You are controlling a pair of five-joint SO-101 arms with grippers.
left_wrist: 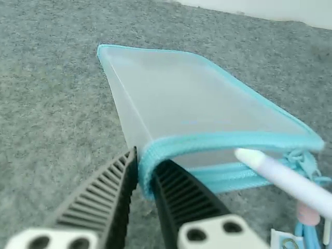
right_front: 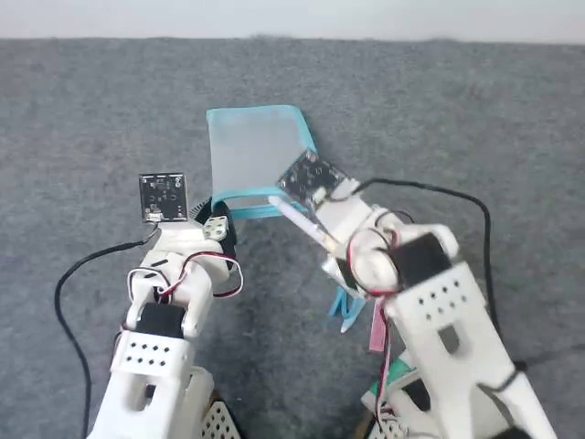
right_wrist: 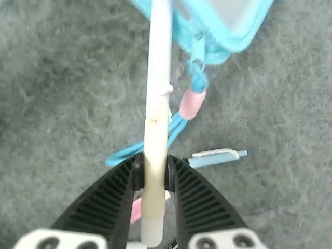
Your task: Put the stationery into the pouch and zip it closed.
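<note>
The pouch [right_front: 254,155] lies flat on the grey-covered counter [right_front: 475,110]. It is translucent with a teal border, and its mouth is turned toward both arms. The left gripper [left_wrist: 145,167] is pinched shut on the teal edge at one corner of that mouth. My guess is the pinch is there to lift the upper lip and to stop the pouch sliding away when something is pushed in.

The right gripper [right_wrist: 154,163] is clamped around the rear part of a white pen [right_wrist: 158,78]. The barrel runs straight out ahead of it, so the tip sits right at the opening, a little along the lip from the left gripper's pinch. Gripped that far back, most of the pen is free ahead of the fingers, which looks like a sensible way to slide it in deep. From where I stand I can't say whether the tip has passed the lip.

The zip pull [right_wrist: 197,70] and its pink tag [right_wrist: 190,104] hang off the pouch's corner just beside the pen, so I take the zip to be open. A blue pen [right_wrist: 218,155] lies on the counter close beside the right gripper's fingertips, not yet in the pouch.
</note>
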